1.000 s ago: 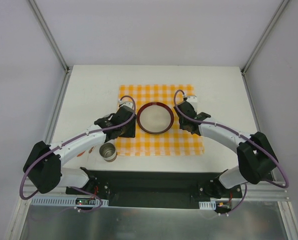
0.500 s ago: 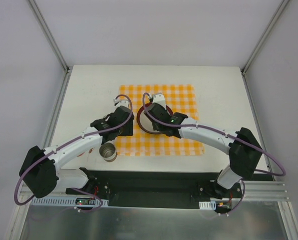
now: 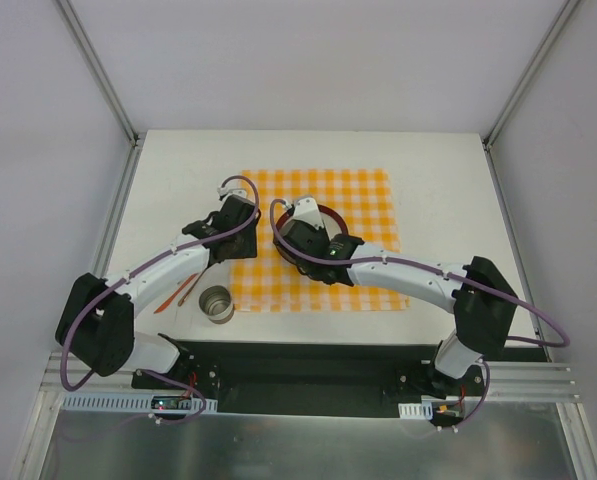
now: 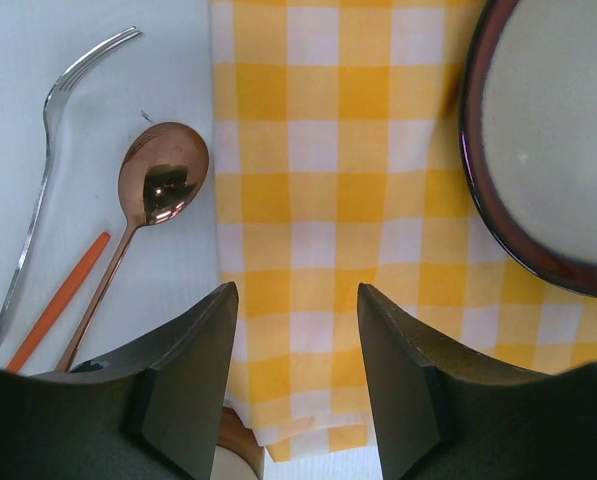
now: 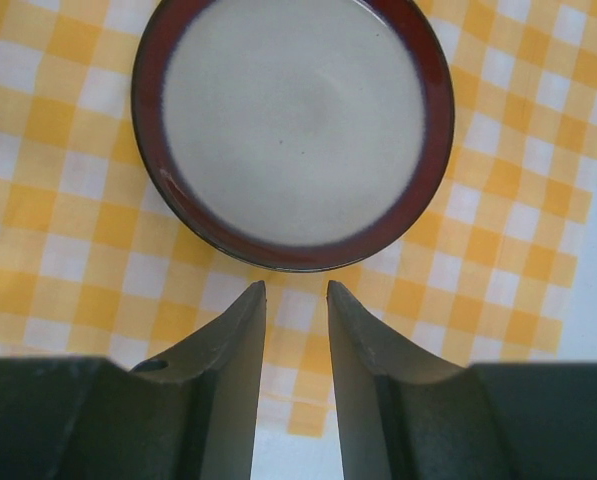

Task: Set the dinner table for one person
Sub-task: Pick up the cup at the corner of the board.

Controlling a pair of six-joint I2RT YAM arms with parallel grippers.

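On the white dinner table lies an orange-and-white checkered cloth with a dark-rimmed, pale plate on it. My right arm hides most of the plate in the top view. My right gripper hovers over the cloth just short of the plate's near rim, its jaws slightly apart with nothing between them. My left gripper is open above the cloth's left part, empty. A copper spoon, a silver fork and an orange stick lie on the bare table left of the cloth.
A metal cup stands off the cloth's near left corner, close to the utensils. Both forearms reach over the cloth. Bare table shows around the cloth. Frame posts rise at the back corners.
My right arm has swung left from the plate's right side to over the plate. My left gripper has drawn back from the plate toward the cloth's left edge.
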